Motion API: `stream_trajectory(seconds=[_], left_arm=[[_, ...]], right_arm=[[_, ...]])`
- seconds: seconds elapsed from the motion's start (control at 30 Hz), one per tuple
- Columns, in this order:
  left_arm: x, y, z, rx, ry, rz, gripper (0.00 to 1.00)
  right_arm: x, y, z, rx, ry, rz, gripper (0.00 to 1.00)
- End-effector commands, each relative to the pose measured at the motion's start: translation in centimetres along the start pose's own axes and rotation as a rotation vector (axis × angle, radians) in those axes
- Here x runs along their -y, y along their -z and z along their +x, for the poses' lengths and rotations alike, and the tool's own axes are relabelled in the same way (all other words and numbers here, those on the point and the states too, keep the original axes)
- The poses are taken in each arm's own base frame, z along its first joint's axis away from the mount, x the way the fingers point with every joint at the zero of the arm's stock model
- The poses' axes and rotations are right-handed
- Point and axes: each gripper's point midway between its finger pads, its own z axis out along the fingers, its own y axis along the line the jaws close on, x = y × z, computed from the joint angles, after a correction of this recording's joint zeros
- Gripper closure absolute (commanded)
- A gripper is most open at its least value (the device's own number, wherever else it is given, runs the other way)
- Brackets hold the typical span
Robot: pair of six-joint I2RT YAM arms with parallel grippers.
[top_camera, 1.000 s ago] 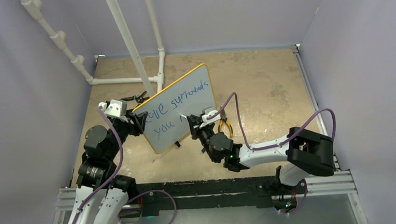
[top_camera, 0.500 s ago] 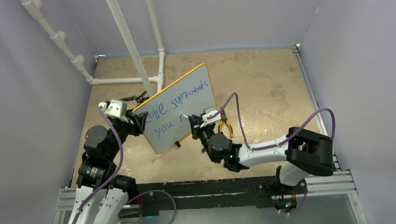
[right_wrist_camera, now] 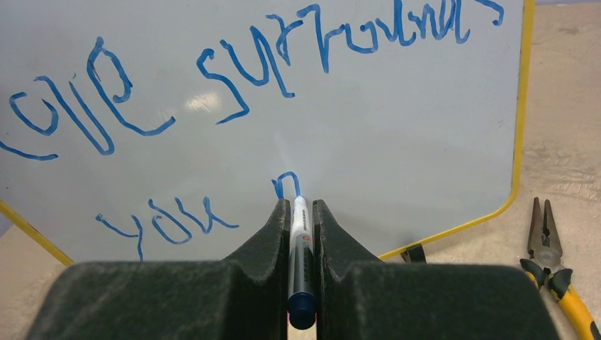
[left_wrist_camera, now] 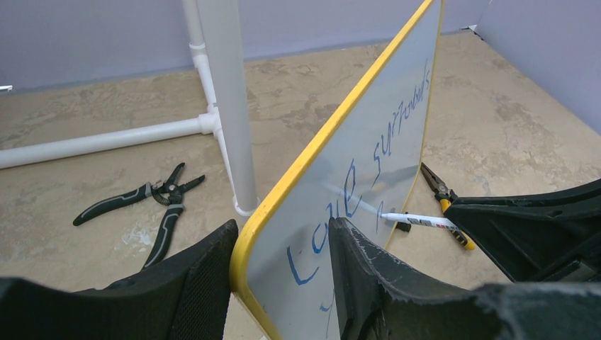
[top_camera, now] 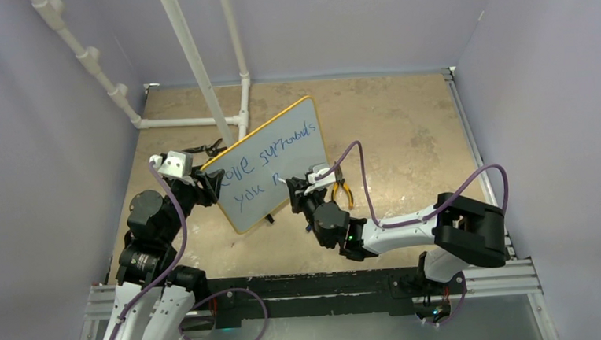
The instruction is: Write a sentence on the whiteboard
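I hold the marker (right_wrist_camera: pixel 300 244) pinched in the closed right gripper (right_wrist_camera: pixel 298 207), long axis straight ahead, tip touching the whiteboard (right_wrist_camera: pixel 425 156) just right of the sentence (right_wrist_camera: pixel 223 88)'s second line, while the left gripper (left_wrist_camera: pixel 280 244) clamps the board's side edge between part-open fingers.

Glossy smooth whiteboard (right_wrist_camera: pixel 397 142), matt grainy plastic fingers (right_wrist_camera: pixel 340 248), smooth plastic pipe (left_wrist_camera: pixel 227 92)

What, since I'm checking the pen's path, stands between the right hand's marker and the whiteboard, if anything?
Nothing visible. The right hand is shut on the marker, whose tip meets the whiteboard at the stroke right of "you". The yellow-handled pliers lie on the table beyond the board's corner, off that path.
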Motion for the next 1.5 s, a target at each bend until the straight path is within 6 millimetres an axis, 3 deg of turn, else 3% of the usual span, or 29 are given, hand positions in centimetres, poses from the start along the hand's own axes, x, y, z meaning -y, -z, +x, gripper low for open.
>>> stream_trajectory(seconds=[0.0, 0.6, 1.17, 1.47], left_arm=[[0.9, 0.0, -0.8, 0.029, 0.003, 0.046, 0.51], [0.8, -0.1, -0.7, 0.026, 0.004, 0.043, 0.51], [0.8, -0.2, -0.6, 0.021, 0.003, 0.041, 0.51], [0.8, -0.2, -0.6, 0.021, 0.003, 0.042, 0.51]], right_arm=[[0.5, -0.2, 1.0, -0.02, -0.009, 0.024, 1.0], [0.5, 0.6, -3.5, 0.07, -0.022, -0.039, 1.0], [0.4, -1.1, -4.3, 0.105, -0.027, -0.04, 1.0], [0.3, -1.3, -3.1, 0.071, 0.012, -0.045, 1.0]])
